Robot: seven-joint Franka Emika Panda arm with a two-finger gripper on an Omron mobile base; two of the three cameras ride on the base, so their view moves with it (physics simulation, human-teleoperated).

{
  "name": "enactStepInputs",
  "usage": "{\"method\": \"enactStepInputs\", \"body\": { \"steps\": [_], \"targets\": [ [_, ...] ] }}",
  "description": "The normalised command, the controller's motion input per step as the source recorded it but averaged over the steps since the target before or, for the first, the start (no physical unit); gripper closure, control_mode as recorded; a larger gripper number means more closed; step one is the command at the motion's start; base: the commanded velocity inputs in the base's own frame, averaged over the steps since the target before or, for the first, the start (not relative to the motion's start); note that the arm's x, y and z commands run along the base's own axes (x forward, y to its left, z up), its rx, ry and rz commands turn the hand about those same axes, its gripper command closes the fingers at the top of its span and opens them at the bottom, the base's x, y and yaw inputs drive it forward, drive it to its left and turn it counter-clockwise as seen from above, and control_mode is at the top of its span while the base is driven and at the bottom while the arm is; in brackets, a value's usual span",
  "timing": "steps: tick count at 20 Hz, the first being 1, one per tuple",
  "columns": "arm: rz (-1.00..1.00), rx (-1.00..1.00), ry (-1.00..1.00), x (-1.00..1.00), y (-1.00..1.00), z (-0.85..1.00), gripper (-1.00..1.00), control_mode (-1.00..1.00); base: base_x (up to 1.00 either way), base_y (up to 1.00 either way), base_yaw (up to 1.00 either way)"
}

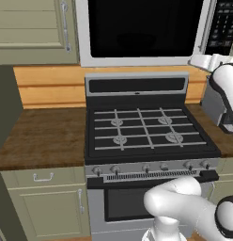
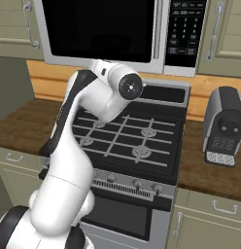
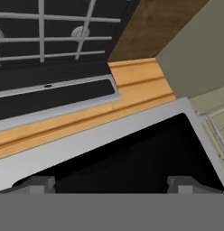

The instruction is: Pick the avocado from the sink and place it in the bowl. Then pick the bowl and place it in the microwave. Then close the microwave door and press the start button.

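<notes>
Your gripper (image 3: 111,184) stands wide, its two dark tips far apart at the bottom of the hand view with nothing between them. Just past the tips you look onto the black window of the microwave door (image 3: 132,158), with its white frame running along the edge; the view is rolled, so the stove (image 3: 55,40) and the orange backsplash (image 3: 132,85) sit above the door rather than below it. From the left base view you see the microwave (image 1: 142,33) hung over the stove, its door shut flat against the front, the long grey handle (image 1: 206,28) upright at the door's right edge and the black keypad (image 1: 224,26) just beside it. The arm (image 2: 93,102) rises in front of the stove in the right base view, elbow bent, the wrist reaching up to the door's lower edge. A grey coffee machine (image 2: 224,126) stands on the wooden counter (image 2: 210,165) right of the stove — well apart from the arm. You cannot tell what lies inside the microwave through the dark glass.
</notes>
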Motion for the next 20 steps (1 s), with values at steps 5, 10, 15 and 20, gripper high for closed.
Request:
{"method": "enactStepInputs", "body": {
  "steps": [5, 10, 15, 20],
  "targets": [
    [-0.14, 0.23, -0.04, -0.39, -0.10, 0.00, -1.00, -1.00, 0.00, 0.00, 0.00],
    [-0.24, 0.39, 0.00, -0.58, -0.10, 0.26, -1.00, -1.00, 0.00, 0.00, 0.00],
    [-0.31, 0.50, 0.02, -0.48, -0.22, 0.61, -1.00, -1.00, 0.00, 0.00, 0.00],
    [-0.17, 0.77, -0.03, -0.66, -0.68, -0.32, -1.00, -1.00, 0.00, 0.00, 0.00]
  ]
}}
